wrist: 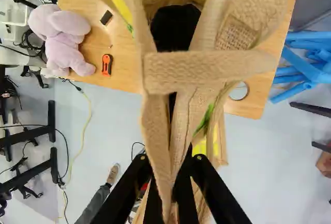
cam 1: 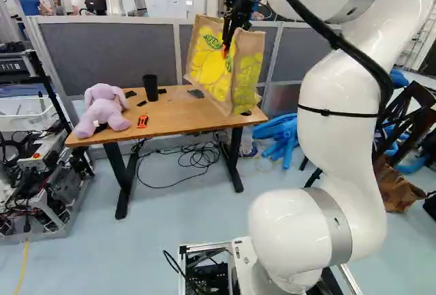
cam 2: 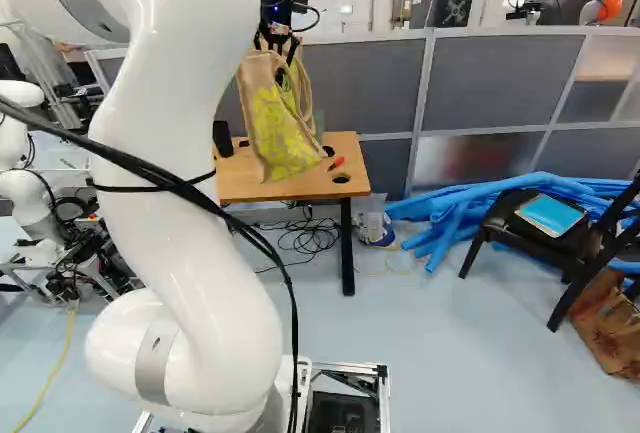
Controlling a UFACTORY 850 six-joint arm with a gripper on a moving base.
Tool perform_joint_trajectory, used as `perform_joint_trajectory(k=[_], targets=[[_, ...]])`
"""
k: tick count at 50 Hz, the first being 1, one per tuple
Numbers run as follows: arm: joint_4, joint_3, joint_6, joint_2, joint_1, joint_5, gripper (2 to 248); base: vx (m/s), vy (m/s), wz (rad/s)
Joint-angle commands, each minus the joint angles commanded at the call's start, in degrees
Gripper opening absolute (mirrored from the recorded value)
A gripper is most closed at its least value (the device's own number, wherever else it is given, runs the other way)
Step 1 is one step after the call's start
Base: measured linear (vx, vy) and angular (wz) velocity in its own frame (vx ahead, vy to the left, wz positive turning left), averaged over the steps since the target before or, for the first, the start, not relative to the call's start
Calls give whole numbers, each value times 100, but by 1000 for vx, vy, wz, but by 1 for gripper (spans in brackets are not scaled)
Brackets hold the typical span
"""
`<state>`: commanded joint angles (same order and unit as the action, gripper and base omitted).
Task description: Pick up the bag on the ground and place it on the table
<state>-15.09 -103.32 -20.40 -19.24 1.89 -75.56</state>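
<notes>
Background: grey fabric partition panels (cam 1: 109, 50) stand behind a rectangular wood-grained worktop (cam 1: 163, 114) on black legs, over a pale blue-grey floor (cam 1: 184, 213).

Bag: the tan burlap bag with yellow and green print (cam 1: 211, 63) hangs from my claw (wrist: 170, 175) above the worktop's front part. I read the claw as closed around the gathered burlap handles (wrist: 163, 125), fingers near together, strap pinched between. Holding it by the handles lets the weight hang below and leaves the base free to land first, I judge. I cannot tell whether the base already touches wood.

Placement: the lavender plush toy (cam 1: 103, 107), black cylindrical cup (cam 1: 150, 87) and orange-and-black tool (cam 1: 142, 121) sit to one side, so this end looks the sensible landing spot.

Materials: coarse open weave, soft straps, flat side panels meeting at creased edges. The mouth gapes around something black (wrist: 173, 27) inside.

Assessment: lift done, lowering stage. I should check the base lies inside the front edge, descend slowly, then release. Risk: soft walls may fold and tip the bag outward.
</notes>
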Motion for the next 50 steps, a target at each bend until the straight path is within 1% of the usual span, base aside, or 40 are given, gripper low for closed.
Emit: perform_joint_trajectory(k=[50], targets=[[0,0,0,0,0,0,23,58,55,-13]])
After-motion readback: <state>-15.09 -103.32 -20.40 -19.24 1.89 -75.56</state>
